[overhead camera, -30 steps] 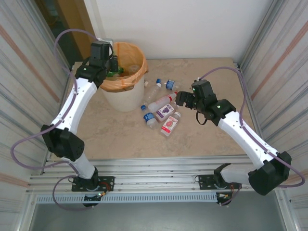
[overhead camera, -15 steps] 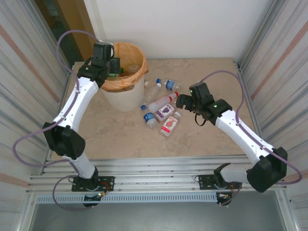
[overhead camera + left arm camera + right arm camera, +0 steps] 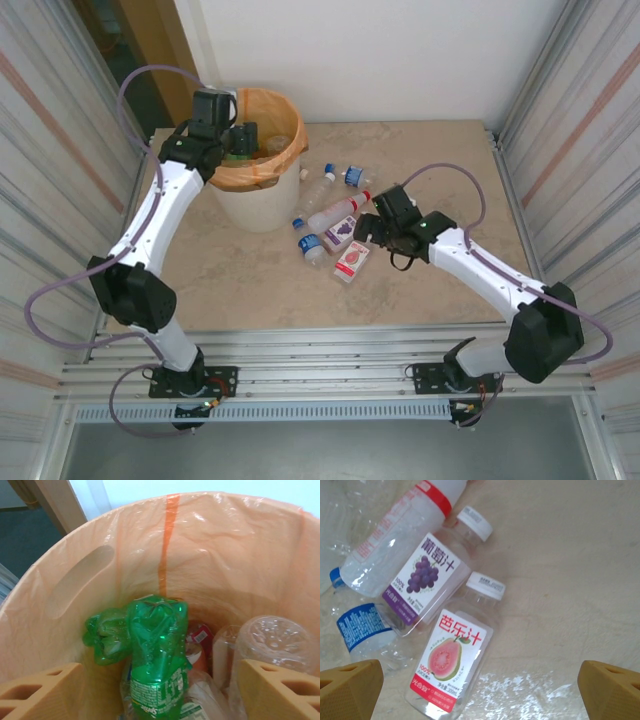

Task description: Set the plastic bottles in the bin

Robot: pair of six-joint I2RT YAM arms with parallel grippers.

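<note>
Where the worktop point(image 3: 250, 285) reaches its far left corner, the white bin point(image 3: 258, 208) stands with its orange liner point(image 3: 210, 545) folded over the rim. The left gripper point(image 3: 240, 140) hangs over the bin's left rim, its fingers point(image 3: 42, 690) spread wide and touching nothing. A crushed green bottle point(image 3: 157, 650) lies between them, down inside the bin among clear bottles point(image 3: 275, 640). The right gripper point(image 3: 362, 228) hovers near the middle of the worktop, jaws wide apart and empty, above a loose cluster. In it are a red-banded clear bottle point(image 3: 395, 535), a grape-label bottle point(image 3: 427, 575), a guava-label bottle point(image 3: 455, 665) just beside it, and a crushed blue-label bottle point(image 3: 362, 627).
</note>
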